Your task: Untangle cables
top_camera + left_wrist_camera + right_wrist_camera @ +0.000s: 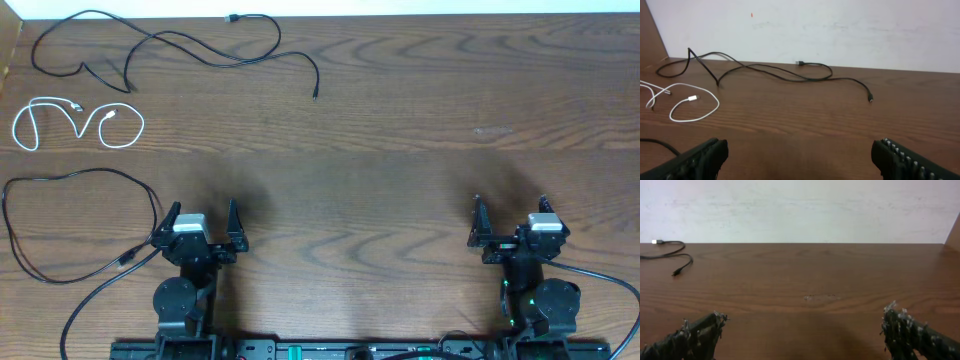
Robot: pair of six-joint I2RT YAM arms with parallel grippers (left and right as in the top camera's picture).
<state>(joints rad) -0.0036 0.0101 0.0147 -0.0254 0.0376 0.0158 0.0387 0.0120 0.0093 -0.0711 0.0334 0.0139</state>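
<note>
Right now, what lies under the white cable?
Only bare table shows under the white cable. The far black cable and near black cable lie apart from it. Nothing covers it. No part is hidden.

Even, soft light; sharp focus.

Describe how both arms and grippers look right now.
Both arms are black. The left gripper and right gripper each carry a pale silver block behind two tapering black fingers with ridged inner faces. A thick black wire trails from the right arm, whose base shows a small green light.
</note>
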